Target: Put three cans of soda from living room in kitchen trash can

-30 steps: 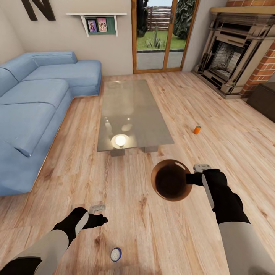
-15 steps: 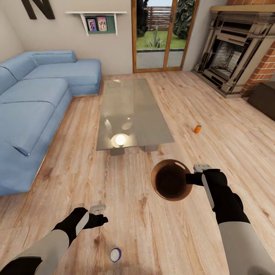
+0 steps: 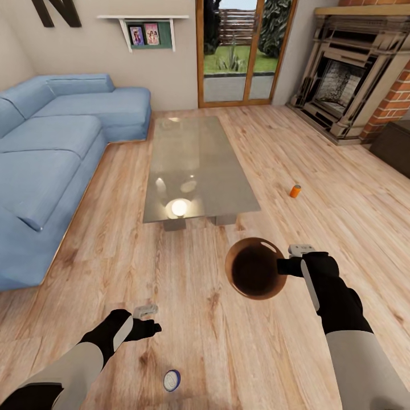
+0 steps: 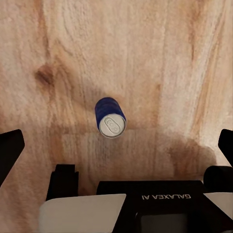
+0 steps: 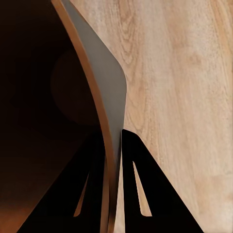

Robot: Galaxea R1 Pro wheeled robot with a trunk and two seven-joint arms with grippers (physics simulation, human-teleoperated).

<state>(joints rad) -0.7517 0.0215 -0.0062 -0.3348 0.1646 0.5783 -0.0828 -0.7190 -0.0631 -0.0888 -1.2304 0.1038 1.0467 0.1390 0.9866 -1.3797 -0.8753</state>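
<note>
1. The head view looks down over a living room with a wood floor [image 3: 188,285], a blue sofa [image 3: 51,165] along the left and a brick fireplace [image 3: 353,74] at the far right.
2. A low glass table [image 3: 193,165] stands in the middle of the room, with glass doors [image 3: 242,51] beyond it.
3. The right gripper [image 3: 287,266] is clamped on the rim of the bin [image 3: 254,268], holding it above the floor with its dark inside facing up.
4. In the right wrist view, one finger [image 5: 138,194] sits outside the bin wall [image 5: 99,92] and the other inside, pressed against it.
5. An orange can [image 3: 294,191] sits on the floor to the right of the table, well apart from the bin.
6. The left gripper [image 3: 149,320] hangs low over the floor, its jaws spread wide and empty.
7. A blue can [image 3: 172,380] stands upright on the floor near the left gripper; the left wrist view shows its grey top [image 4: 111,126] between the spread fingers, below them.
</note>
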